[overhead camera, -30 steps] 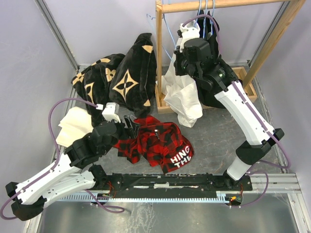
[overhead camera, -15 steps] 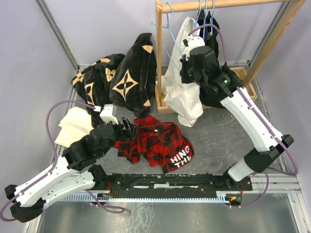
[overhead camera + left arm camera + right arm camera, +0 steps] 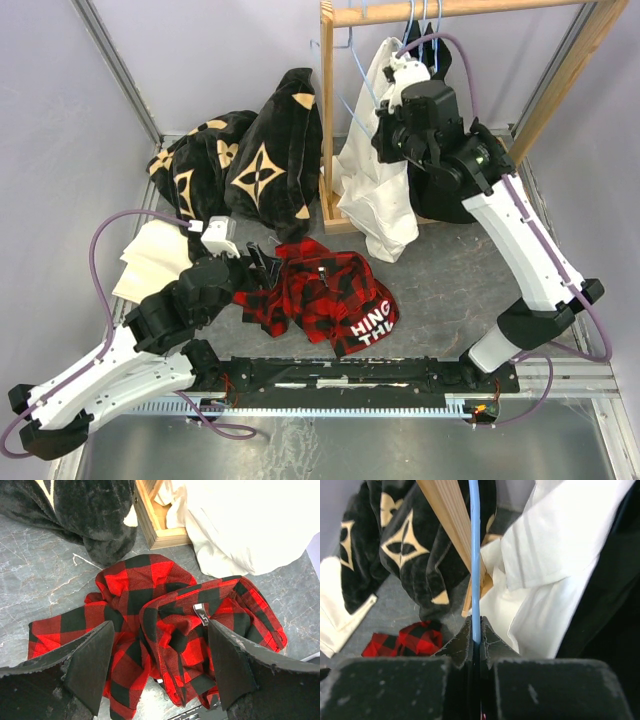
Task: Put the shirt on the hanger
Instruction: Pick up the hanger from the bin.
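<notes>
Progress looks early: right claw (image 3: 476,641) is clamped on the hanger (image 3: 475,555) near the rail (image 3: 470,9); the shirt (image 3: 320,295) lies crumpled on the table (image 3: 450,290) beneath the left claw (image 3: 160,672), fingers apart, unhung.

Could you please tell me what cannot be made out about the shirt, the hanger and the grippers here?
- Red-and-black plaid flannel shirt: top view, its white lettering shows only partly; folds bury the rest.
- Light-blue wire hanger: right wrist view, one straight wire between shut jaws; the top edge cuts off its hook.
- Right gripper: top view, jaws too small and dark to tell open from shut.
</notes>
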You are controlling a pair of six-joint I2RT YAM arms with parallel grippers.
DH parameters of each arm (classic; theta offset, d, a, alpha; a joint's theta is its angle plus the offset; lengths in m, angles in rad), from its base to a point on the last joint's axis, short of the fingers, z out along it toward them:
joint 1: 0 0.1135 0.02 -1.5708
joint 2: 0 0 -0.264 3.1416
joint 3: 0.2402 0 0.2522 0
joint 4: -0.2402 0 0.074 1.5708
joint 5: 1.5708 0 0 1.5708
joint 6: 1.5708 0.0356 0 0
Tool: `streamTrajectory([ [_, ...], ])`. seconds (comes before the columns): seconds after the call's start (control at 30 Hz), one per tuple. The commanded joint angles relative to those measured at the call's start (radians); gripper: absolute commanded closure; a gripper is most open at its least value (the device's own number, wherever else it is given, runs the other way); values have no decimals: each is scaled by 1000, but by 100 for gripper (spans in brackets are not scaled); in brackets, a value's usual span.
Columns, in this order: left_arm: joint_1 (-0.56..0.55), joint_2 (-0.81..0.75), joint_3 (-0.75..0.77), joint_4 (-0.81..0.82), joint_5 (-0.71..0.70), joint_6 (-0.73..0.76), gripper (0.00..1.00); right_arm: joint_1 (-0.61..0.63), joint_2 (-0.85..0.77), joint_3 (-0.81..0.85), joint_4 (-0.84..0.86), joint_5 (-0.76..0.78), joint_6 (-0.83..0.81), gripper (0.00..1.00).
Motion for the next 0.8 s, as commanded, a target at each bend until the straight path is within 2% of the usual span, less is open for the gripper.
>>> streamTrajectory([
  [0.0, 3, 2, 10, 18, -26, -33, 18, -12, 49, 161, -21, 15, -3, 100],
  [0.27, 4, -11, 2, 12, -20, -46, 19, -54, 219, 335, -57, 16, -2, 100],
  [0.37, 5, -27, 3, 1, -30, -48, 19, -67, 253, 340, -59, -6, 10, 100],
  [0.6, 4, -44, -4, -11, -40, -56, 19, -76, 239, 231, -50, -33, 16, 100],
  [0.77, 4, -43, 1, -10, -31, -25, 19, -77, 121, 21, 3, -84, -1, 100],
])
